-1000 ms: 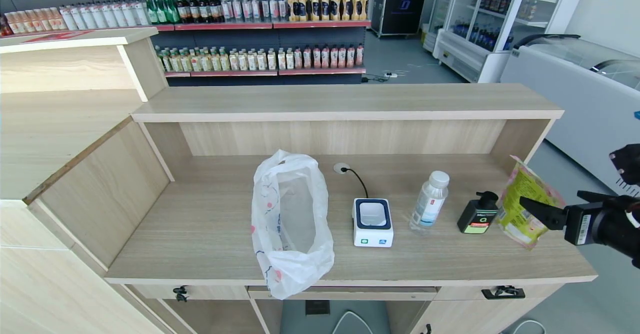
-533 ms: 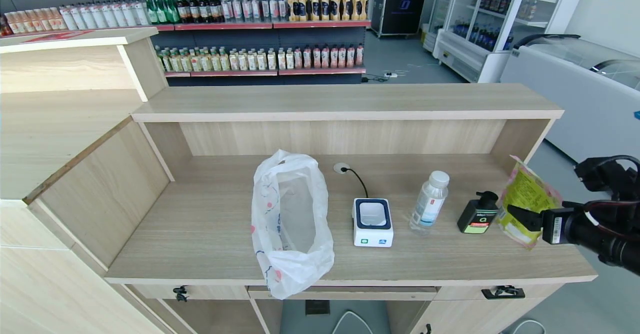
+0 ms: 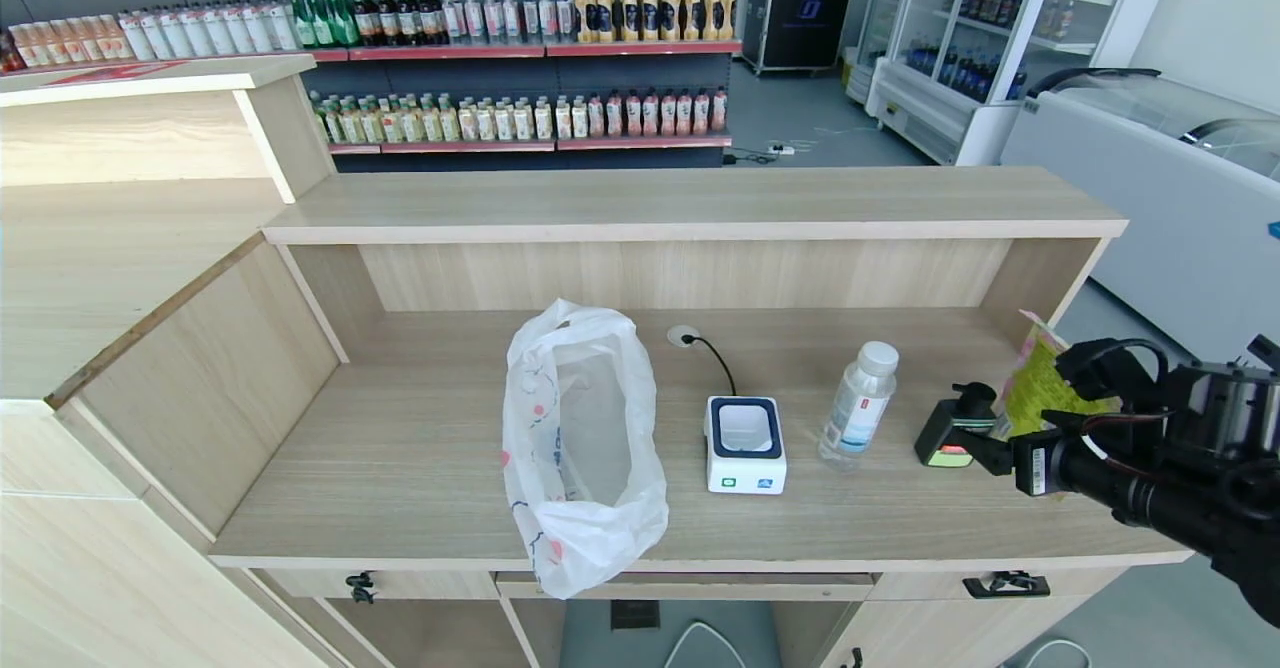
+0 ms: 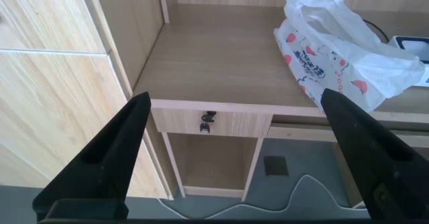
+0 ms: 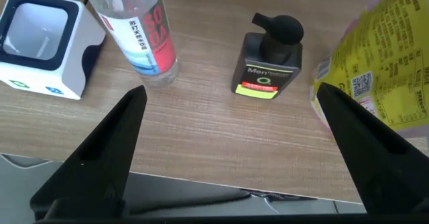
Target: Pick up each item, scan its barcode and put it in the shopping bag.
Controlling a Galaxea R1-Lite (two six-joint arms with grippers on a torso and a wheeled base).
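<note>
A white plastic shopping bag [image 3: 585,448] lies open on the wooden counter [image 3: 400,468], also seen as the bag [image 4: 342,46]. To its right stands the white barcode scanner [image 3: 745,443], then a clear water bottle [image 3: 858,408], a black pump bottle [image 3: 945,433] and a yellow snack pouch [image 3: 1040,383] leaning upright. My right gripper [image 3: 985,448] is open just in front of the pump bottle [image 5: 268,60], with the pouch [image 5: 382,76] beside one finger and the water bottle [image 5: 141,33] and scanner [image 5: 40,39] to the other side. My left gripper [image 4: 234,98] is open, raised before the counter's left front.
A raised shelf and back wall [image 3: 690,273] bound the counter behind, with side panels at both ends. The scanner's cable [image 3: 715,358] runs to a hole at the back. Drawer handles [image 3: 1005,584] sit under the front edge [image 4: 208,120].
My right arm has moved left along the counter's right end, from beside the snack pouch to just in front of the pump bottle, now partly covering it. The items have not moved.
</note>
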